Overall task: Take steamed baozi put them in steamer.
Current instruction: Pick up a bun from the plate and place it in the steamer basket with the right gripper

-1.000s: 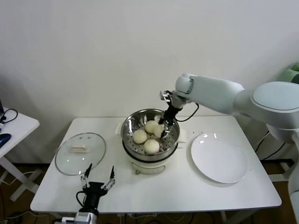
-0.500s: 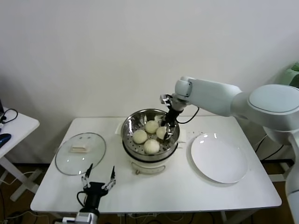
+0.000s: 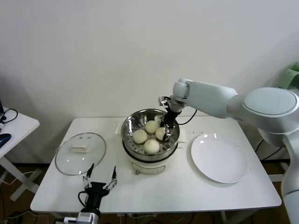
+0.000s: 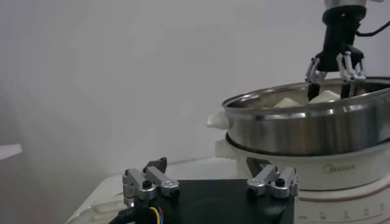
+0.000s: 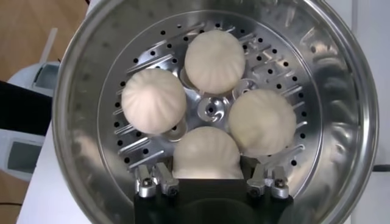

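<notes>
The steamer (image 3: pixel 140 120) stands mid-table on its white base. Four cream-white baozi lie on its perforated tray (image 5: pixel 152 64): one at the back (image 3: pixel 152 126), one at the left (image 3: pixel 139 136), one at the front (image 3: pixel 151 146) and one at the right (image 3: pixel 161 133). My right gripper (image 3: pixel 167 129) reaches down into the pot. Its fingers (image 5: pixel 149 182) are closed on the right baozi (image 5: pixel 207 152), which rests on the tray. My left gripper (image 3: pixel 99 179) is open and empty, low at the table's front edge.
A glass lid (image 3: pixel 80 153) lies flat at the table's left. A white plate (image 3: pixel 218 159) lies at the right, bare. From the left wrist view the pot wall (image 4: pixel 317 122) rises ahead, with the right gripper (image 4: pixel 332 70) above its rim.
The right gripper lowered the fourth baozi onto the tray beside the other three. The left arm has not moved.
</notes>
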